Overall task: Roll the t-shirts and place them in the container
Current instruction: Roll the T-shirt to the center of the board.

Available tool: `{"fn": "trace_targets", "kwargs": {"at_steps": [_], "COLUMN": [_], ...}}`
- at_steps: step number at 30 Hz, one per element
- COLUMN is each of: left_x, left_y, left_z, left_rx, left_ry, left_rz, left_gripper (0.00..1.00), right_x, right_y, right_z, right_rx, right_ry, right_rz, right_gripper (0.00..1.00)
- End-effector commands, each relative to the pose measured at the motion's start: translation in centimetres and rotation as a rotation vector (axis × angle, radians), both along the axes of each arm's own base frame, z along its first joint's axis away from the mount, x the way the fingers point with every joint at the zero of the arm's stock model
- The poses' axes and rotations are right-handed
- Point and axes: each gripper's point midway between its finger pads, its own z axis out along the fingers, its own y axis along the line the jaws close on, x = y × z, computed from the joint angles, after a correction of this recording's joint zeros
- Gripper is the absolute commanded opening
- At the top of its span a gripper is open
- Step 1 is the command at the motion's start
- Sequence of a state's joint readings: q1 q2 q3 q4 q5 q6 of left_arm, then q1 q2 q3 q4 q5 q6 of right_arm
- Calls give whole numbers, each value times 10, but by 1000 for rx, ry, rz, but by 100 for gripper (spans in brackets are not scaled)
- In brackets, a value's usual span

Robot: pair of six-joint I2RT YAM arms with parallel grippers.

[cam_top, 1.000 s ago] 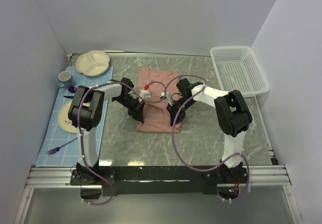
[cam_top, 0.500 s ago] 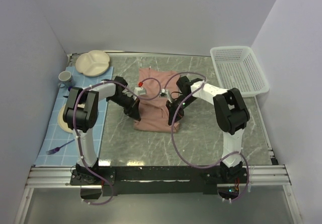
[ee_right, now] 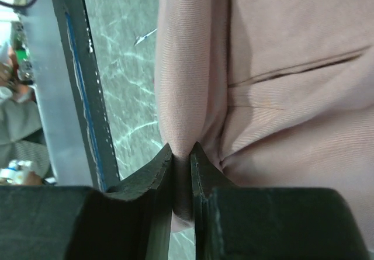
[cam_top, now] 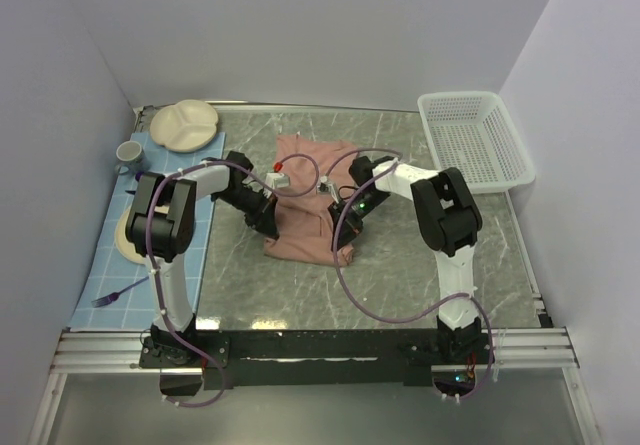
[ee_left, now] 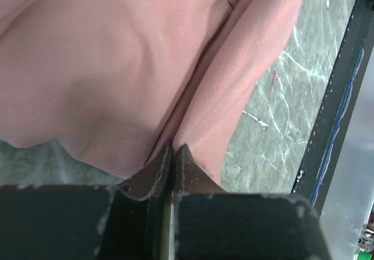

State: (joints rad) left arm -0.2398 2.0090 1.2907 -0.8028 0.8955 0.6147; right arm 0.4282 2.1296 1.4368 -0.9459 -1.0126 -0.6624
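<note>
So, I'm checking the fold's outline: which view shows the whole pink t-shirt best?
Top external: the t-shirt shows almost whole in outline, only partly covered at its sides. The left wrist view shows only a fold pinched in the left gripper; the right wrist view, a fold in the right gripper.

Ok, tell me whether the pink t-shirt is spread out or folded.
Folded: the t-shirt lies as a narrow rectangle, no sleeves spread out, and the left gripper and right gripper each pinch a doubled edge.

Plain pale lavender walls (cam_top: 300, 25) on three sides; grey-green marbled tabletop (cam_top: 260, 290) centre frame; aluminium rail (cam_top: 100, 350) along bottom edge
</note>
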Motion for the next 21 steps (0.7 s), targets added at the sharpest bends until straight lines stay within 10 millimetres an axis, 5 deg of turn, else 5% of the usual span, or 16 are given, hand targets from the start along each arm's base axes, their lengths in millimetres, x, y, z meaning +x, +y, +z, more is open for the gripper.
{"fn": "trace_targets", "kwargs": {"at_steps": [1,5,7,11,17,21], "left_x": [19,27,26,18,16,12], "left_y": [8,9,10,17,18,16], "left_z": [-1,0,-7,-25,-24,-24], "left_rx": [32,21,33,95,89,77], "left_ry": [-33,-38,-9,46,37,58], "left_rz": [55,95,103,97,100,106], "left_gripper": [4,4,3,2,2,2], "right_x": [10,8,13,35,57,61], "right_y": [4,8,8,-19,-54,-59], "right_z": [-3,-6,-4,5,40,76], "right_rx": [-33,-18,-24,-43,-40,32], "right_ry": [54,103,76,8,-163,-504], "right_rz": [-75,-127,-156,-276,-351,-297], "right_gripper": [21,24,34,44,57,59]}}
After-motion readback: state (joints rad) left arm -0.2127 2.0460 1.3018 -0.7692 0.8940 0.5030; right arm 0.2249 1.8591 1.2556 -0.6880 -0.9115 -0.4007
